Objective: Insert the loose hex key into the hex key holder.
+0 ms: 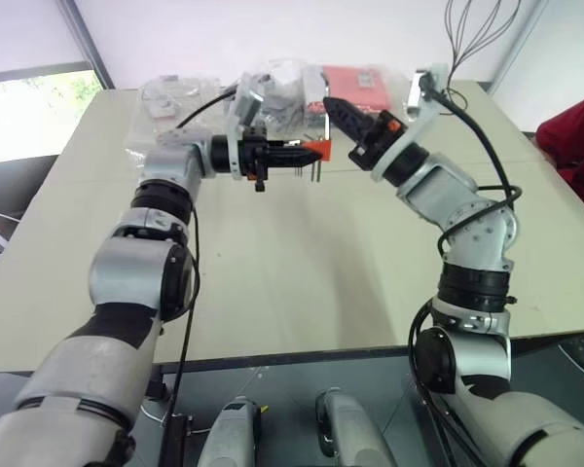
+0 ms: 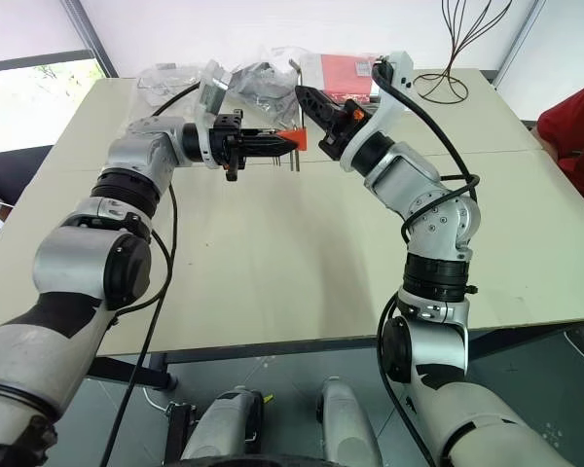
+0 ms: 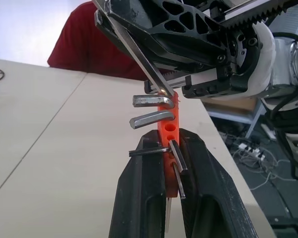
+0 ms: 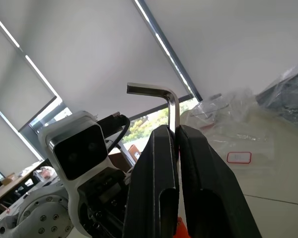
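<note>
- left end effector (image 1: 290, 154) held level above the counter (image 1: 273, 272), pointing right, clenched on the hex key holder (image 1: 316, 149)
- hex key holder: red-orange block pinched between the black fingers (image 3: 139, 198), several short silver keys (image 3: 151, 119) sticking out its side, empty holes visible on the face
- loose hex key (image 4: 170, 106): L-shaped, gripped by its long leg, bent end poking past the fingertips; its tip sits right at the holder's top edge
- right end effector (image 1: 337, 110) angled up-left, clamped on loose hex key
- far counter: clear plastic bags (image 1: 175, 97), flat red packet (image 1: 355, 80)
</note>
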